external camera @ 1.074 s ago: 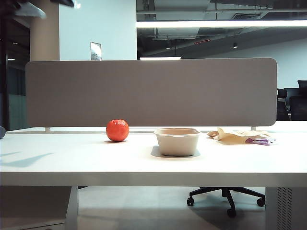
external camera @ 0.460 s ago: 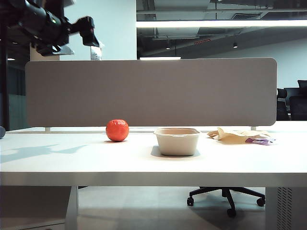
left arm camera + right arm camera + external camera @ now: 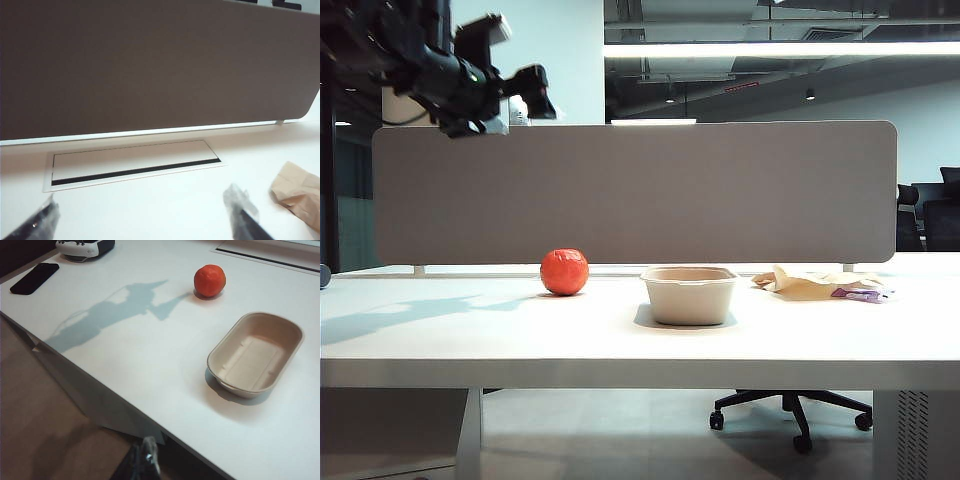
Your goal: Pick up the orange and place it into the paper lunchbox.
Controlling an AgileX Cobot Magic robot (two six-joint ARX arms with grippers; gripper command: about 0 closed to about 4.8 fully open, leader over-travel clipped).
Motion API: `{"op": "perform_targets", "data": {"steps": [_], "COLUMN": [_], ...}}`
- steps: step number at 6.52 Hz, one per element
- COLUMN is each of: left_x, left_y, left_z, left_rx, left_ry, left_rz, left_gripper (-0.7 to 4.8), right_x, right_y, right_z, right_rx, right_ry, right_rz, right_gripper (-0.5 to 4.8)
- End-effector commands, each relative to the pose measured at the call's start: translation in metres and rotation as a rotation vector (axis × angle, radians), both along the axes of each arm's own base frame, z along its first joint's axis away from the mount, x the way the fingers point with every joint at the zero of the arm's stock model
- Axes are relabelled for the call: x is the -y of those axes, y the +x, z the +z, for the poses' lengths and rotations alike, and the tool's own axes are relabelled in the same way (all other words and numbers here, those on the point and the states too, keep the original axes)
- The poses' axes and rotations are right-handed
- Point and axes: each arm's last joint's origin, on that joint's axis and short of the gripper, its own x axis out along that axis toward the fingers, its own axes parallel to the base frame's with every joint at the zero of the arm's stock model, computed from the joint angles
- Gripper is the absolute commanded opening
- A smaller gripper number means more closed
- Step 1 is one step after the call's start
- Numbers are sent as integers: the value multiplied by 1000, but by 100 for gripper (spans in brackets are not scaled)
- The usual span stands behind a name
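Orange [image 3: 565, 272] sits on the tabletop [image 3: 520, 335] just left of the empty lunchbox [image 3: 689, 295], while the left tool [image 3: 532, 95] hangs high above, spread wide, and the right tool is fully shut.

Glossy orange [image 3: 565, 272], matt paper lunchbox [image 3: 689, 296]
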Motion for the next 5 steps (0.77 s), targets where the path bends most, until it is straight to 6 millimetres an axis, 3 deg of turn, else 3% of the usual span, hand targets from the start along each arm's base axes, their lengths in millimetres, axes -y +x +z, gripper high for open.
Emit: {"op": "perform_targets", "data": {"steps": [1, 4, 5], "left_x": [26, 37, 37], "left_y": [71, 86, 87], "left_z": [-55, -100, -106], "left_rx": [-12, -14, -20], "left_ry": [5, 5, 6], "left_rz": [11, 11, 12], "left_gripper": [479, 479, 479], "right_x": [0, 0, 0], "right_y": [0, 0, 0], "right_z": [3, 2, 2], "right_rx": [11, 1, 0], "right_ry": [16, 6, 5], "right_rz": [-1, 0, 0], "right_gripper": [-2, -2, -2]}}
